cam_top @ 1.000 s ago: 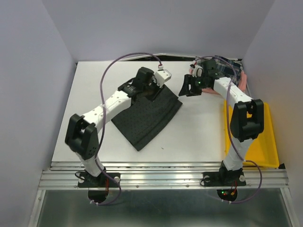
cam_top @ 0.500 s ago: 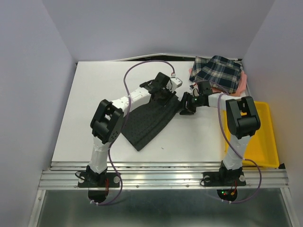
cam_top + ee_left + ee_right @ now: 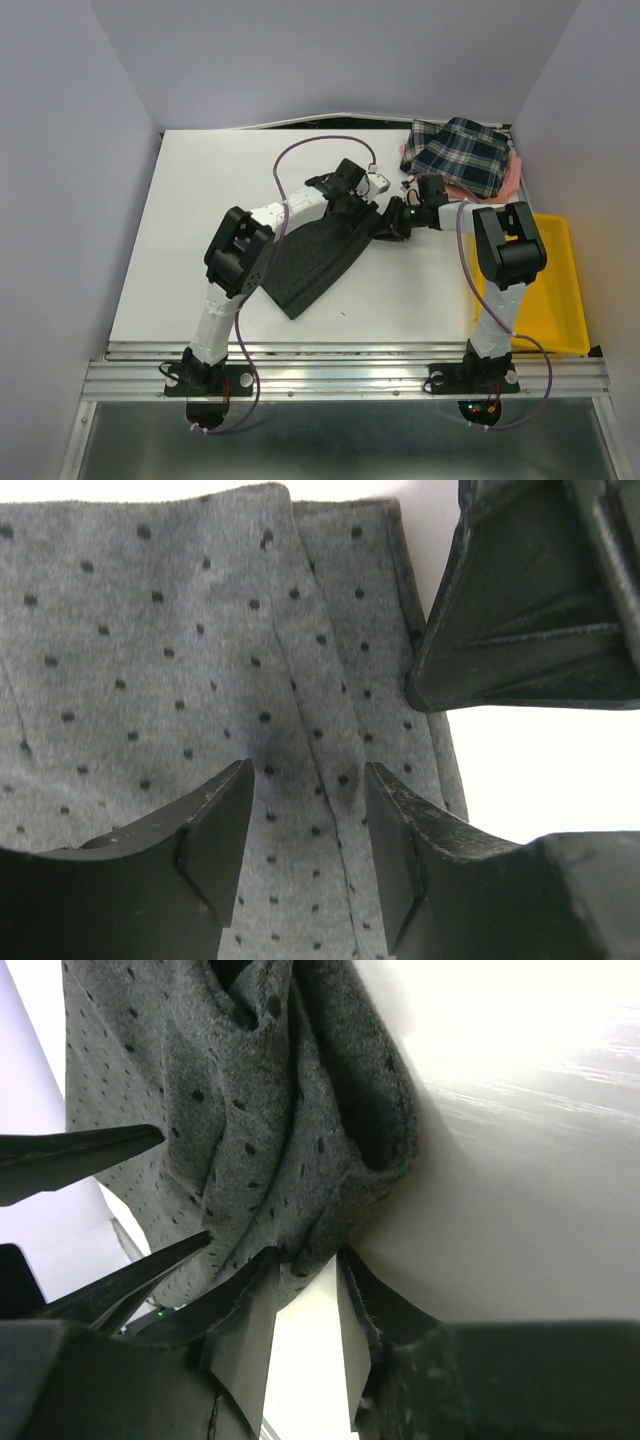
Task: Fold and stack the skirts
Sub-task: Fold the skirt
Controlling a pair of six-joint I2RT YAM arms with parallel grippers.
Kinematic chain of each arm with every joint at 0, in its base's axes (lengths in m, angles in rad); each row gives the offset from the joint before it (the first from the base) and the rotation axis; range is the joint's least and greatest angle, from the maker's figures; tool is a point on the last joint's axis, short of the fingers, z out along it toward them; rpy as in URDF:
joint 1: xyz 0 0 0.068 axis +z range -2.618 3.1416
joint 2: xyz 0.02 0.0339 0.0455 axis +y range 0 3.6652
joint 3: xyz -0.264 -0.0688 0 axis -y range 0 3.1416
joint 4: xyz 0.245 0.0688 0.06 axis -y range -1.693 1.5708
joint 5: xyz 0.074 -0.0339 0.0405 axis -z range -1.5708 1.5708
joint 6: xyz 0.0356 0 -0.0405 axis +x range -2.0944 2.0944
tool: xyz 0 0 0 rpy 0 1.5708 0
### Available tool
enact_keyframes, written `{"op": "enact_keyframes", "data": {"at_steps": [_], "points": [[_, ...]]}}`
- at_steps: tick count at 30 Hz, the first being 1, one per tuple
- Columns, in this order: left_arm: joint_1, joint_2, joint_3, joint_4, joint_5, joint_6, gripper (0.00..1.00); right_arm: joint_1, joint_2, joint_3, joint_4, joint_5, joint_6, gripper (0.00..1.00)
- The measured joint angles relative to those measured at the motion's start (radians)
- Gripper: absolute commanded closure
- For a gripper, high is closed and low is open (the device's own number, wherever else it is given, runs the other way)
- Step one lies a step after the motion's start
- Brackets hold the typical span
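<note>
From above, the charcoal skirt (image 3: 312,262) lies flat at the middle of the white tabletop (image 3: 200,230). Its far right corner is hidden under the two arms that meet there, and this view shows neither set of fingers clearly. The left wrist camera does: the left claw (image 3: 305,815) stands about half open just over the dotted cloth and has hold of nothing. A soft crease runs between its fingers (image 3: 215,830), and the black body of the other arm crowds in at upper right, just off the skirt's edge. The right wrist camera shows the right claw (image 3: 300,1285) narrowed to a slim gap, with the skirt's bunched, rolled edge sitting at its tips; whether the cloth is truly pinched cannot be told. Only the overhead view takes in the plaid skirt (image 3: 462,150), heaped at the far right corner on top of the pink skirt (image 3: 514,177), and the yellow tray (image 3: 565,290) at the right edge beside the right arm. Pale lavender-grey walls (image 3: 300,60) close in three sides, and an aluminium rail (image 3: 340,376) carries the arm bases along the near edge. A second ago the right arm was reaching over the plaid skirt and the left elbow stood out by the tabletop's left edge. Both have since swung in to the charcoal skirt's corner, while that skirt has kept its place.
</note>
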Motion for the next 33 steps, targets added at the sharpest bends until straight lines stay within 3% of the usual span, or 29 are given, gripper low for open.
{"op": "enact_keyframes", "data": {"at_steps": [7, 11, 15, 25, 33], "points": [[-0.001, 0.051, 0.040, -0.018, 0.013, 0.010, 0.58, -0.001, 0.013, 0.000, 0.016, -0.003, 0.006, 0.76], [-0.001, 0.054, 0.040, -0.023, 0.030, 0.013, 0.58, -0.002, 0.018, 0.000, 0.021, -0.003, 0.008, 0.78], [-0.001, 0.055, 0.040, -0.027, 0.043, 0.016, 0.48, -0.002, 0.019, -0.002, 0.022, -0.001, 0.008, 0.81], [-0.001, 0.069, 0.040, -0.030, 0.052, -0.001, 1.00, -0.002, 0.019, -0.005, 0.026, 0.000, 0.008, 0.86], [-0.001, 0.064, 0.032, -0.034, 0.057, -0.003, 1.00, -0.002, 0.023, -0.005, 0.028, 0.001, 0.012, 0.95]]}}
